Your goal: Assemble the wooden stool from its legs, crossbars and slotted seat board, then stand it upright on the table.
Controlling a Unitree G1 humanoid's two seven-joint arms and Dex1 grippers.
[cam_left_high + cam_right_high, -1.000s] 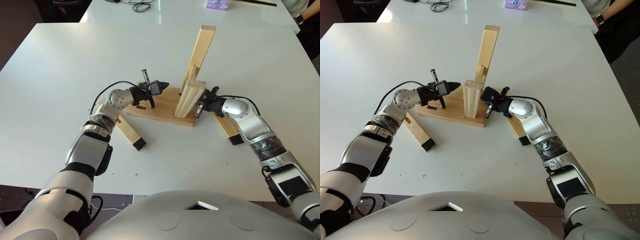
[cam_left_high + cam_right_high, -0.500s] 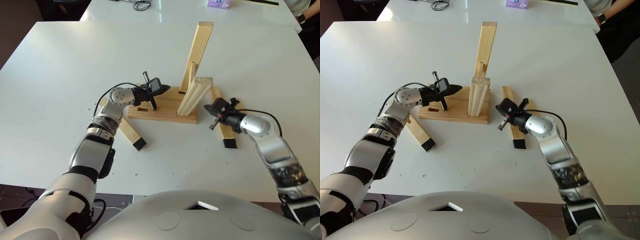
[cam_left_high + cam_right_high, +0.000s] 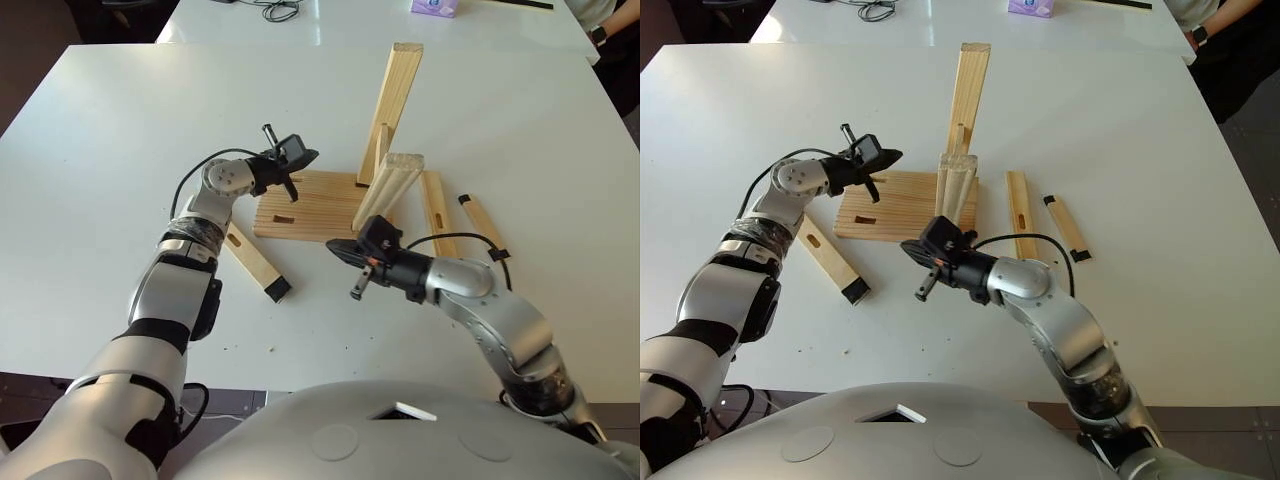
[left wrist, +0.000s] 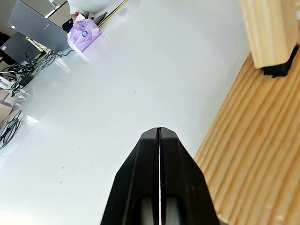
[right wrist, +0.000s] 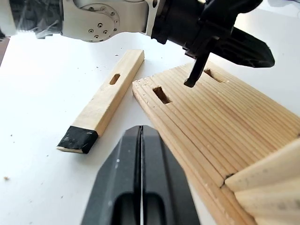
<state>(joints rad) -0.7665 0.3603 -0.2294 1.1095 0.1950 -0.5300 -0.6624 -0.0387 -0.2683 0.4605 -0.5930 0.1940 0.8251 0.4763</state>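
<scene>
The slotted seat board [image 3: 305,205] lies flat mid-table. Two legs stand in it: a tall one [image 3: 391,110] at its far right corner and a shorter one [image 3: 386,188] that leans at its near right corner. My left gripper [image 3: 311,153] is shut on nothing and hovers over the board's far left part; the left wrist view has the board's edge [image 4: 253,164] beside it. Shut and empty too, my right gripper [image 3: 333,247] hangs just in front of the board's near edge [image 5: 187,126], pointing at the slots.
A loose slotted leg [image 3: 254,262] with a black foot lies left of the board. Two more wooden pieces [image 3: 436,214] [image 3: 485,224] lie to the board's right. A purple box [image 3: 435,8] and cables sit on the far table.
My right arm has swung from the board's right side round to its near edge, uncovering the two pieces on the right. My left gripper has moved slightly left and away from me.
</scene>
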